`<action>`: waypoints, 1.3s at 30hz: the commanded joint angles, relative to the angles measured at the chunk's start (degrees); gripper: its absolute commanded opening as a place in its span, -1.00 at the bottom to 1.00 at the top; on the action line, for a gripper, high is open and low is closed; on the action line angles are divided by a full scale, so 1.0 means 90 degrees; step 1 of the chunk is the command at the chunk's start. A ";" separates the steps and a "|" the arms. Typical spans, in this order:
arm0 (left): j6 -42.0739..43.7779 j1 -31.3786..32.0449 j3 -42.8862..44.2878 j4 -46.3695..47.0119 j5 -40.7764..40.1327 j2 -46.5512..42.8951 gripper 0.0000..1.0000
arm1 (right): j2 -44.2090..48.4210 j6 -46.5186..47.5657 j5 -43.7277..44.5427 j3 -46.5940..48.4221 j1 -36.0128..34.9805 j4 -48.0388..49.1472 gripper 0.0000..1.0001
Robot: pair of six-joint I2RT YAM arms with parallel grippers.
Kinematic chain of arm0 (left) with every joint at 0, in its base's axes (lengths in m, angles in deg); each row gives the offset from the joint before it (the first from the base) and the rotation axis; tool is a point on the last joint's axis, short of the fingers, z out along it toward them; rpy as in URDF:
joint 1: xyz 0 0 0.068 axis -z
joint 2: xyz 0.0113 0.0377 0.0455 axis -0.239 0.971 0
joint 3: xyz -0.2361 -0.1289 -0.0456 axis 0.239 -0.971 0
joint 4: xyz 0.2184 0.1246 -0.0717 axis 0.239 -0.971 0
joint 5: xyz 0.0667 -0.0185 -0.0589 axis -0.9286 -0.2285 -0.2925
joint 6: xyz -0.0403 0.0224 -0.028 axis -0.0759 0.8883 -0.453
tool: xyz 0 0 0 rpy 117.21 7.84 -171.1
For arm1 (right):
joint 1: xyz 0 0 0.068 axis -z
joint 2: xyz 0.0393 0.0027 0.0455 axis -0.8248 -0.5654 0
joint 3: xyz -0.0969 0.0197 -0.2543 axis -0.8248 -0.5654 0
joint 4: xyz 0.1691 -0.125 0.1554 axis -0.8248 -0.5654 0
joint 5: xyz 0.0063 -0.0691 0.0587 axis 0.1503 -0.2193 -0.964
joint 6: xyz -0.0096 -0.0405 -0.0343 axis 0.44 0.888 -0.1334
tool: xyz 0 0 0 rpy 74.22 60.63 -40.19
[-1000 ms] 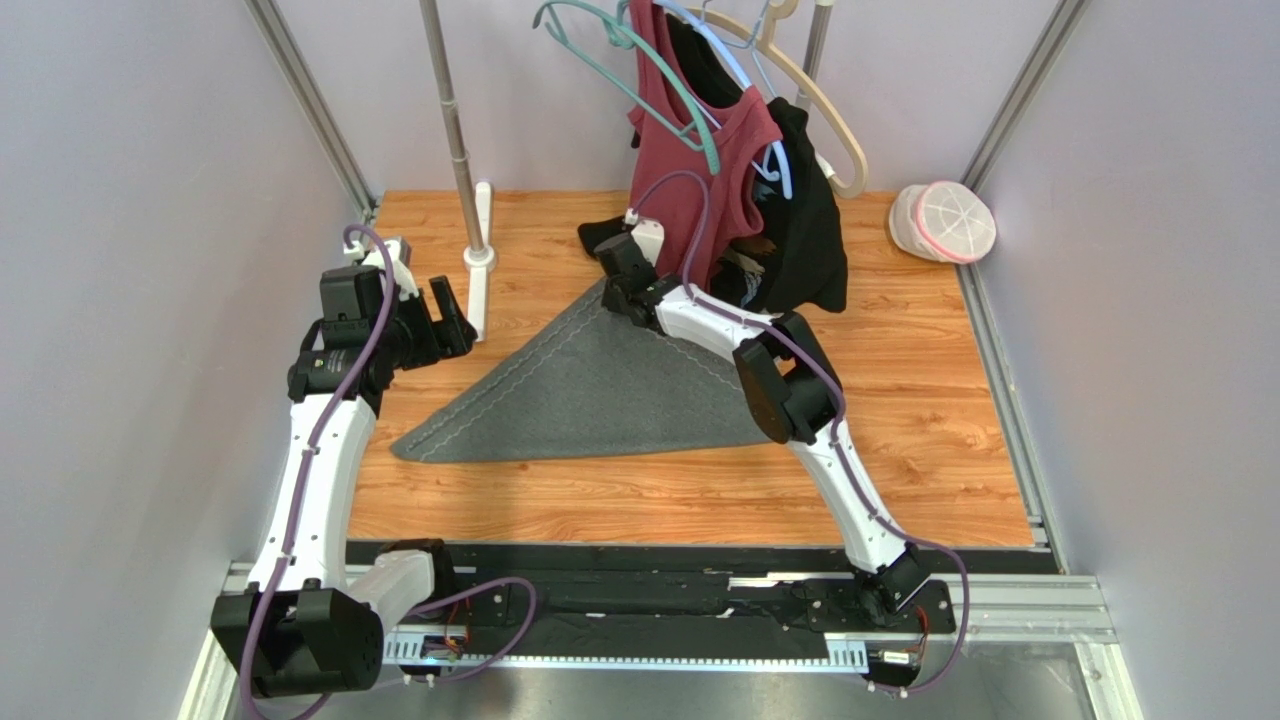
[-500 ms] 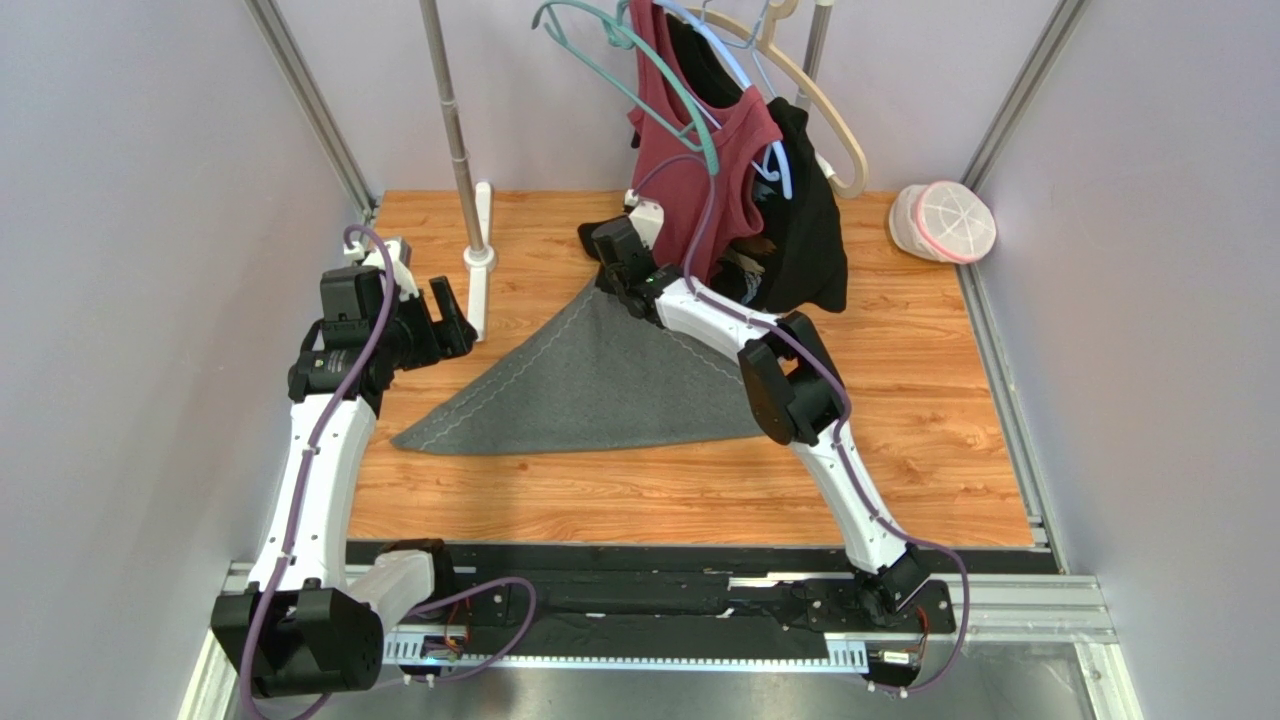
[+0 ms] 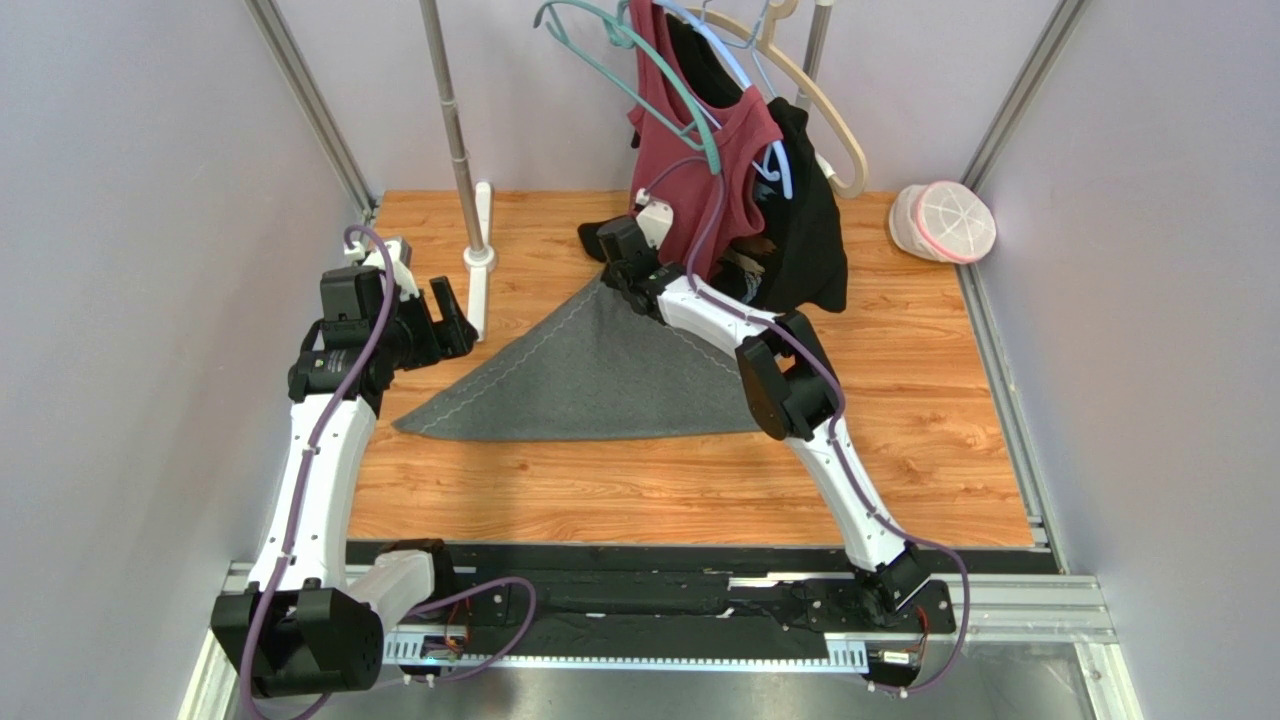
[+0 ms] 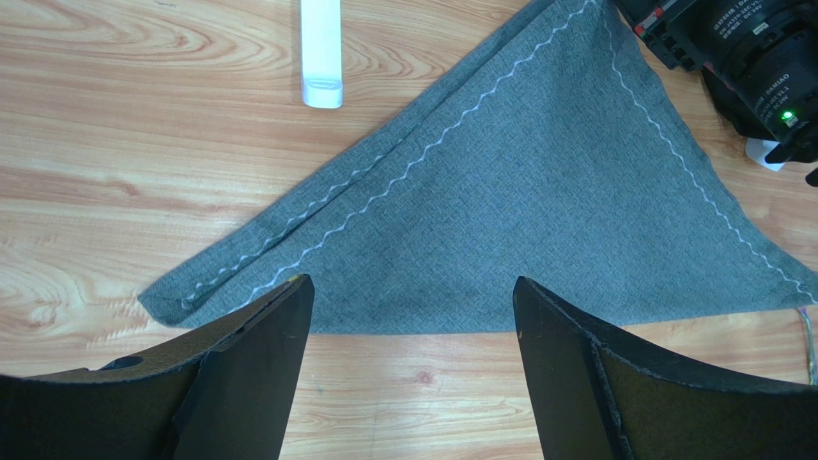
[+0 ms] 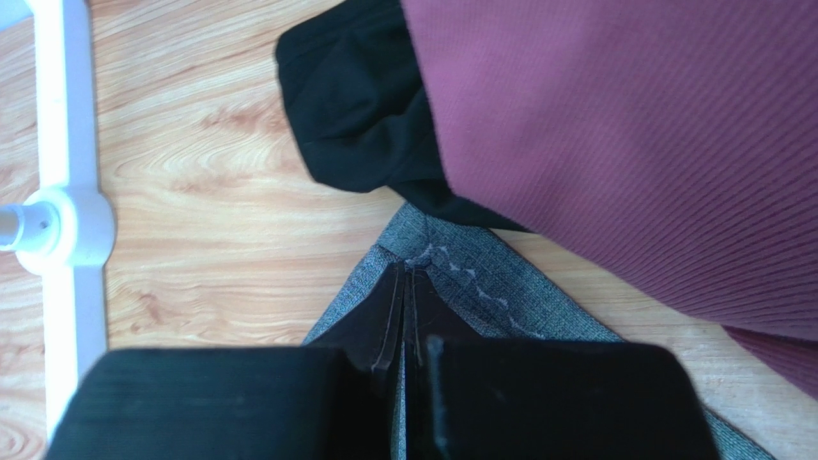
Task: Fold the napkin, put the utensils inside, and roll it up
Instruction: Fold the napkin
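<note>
Grey felt is pinched between the R gripper's (image 5: pixel 404 287) fingers (image 5: pixel 384 331), which are pressed fully together on the napkin's (image 3: pixel 586 383) far tip. L gripper (image 4: pixel 411 287) is spread wide w/ nothing in it, held off the cloth near its left edge. One napkin, folded to a triangle, lies flat on the wood table (image 3: pixel 932 420), centre-left. Behind it hang one maroon garment (image 3: pixel 699 150) and one black garment (image 3: pixel 804 225). One round white-pink item (image 3: pixel 944 221) sits far right, poss. a container; contents can't be told.
</note>
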State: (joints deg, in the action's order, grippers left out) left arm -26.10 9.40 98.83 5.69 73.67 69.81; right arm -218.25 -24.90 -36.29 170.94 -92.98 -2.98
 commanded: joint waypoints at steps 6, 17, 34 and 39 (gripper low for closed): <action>-0.0057 0.0004 -0.0018 0.0189 0.0128 0.0019 0.71 | -0.0208 -0.0457 0.0425 0.0336 0.0172 0.0046 -1.00; -0.0047 0.0004 -0.0018 0.0170 0.0099 0.0049 0.71 | -0.0276 -0.0613 0.0669 0.0365 0.0211 0.0036 -1.00; -0.0057 0.0004 -0.0028 0.0170 0.0060 0.0049 0.71 | -0.0540 -0.0672 0.0640 0.0805 0.0260 -0.0052 -1.00; -0.0047 0.0013 -0.0028 0.0170 0.0098 0.0058 0.70 | -0.0452 -0.0584 0.0378 0.0649 0.0260 0.0083 -0.33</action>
State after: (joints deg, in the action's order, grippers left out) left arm -26.47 9.40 98.81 5.69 73.85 70.29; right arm -222.40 -30.12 -32.90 175.37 -91.12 -4.62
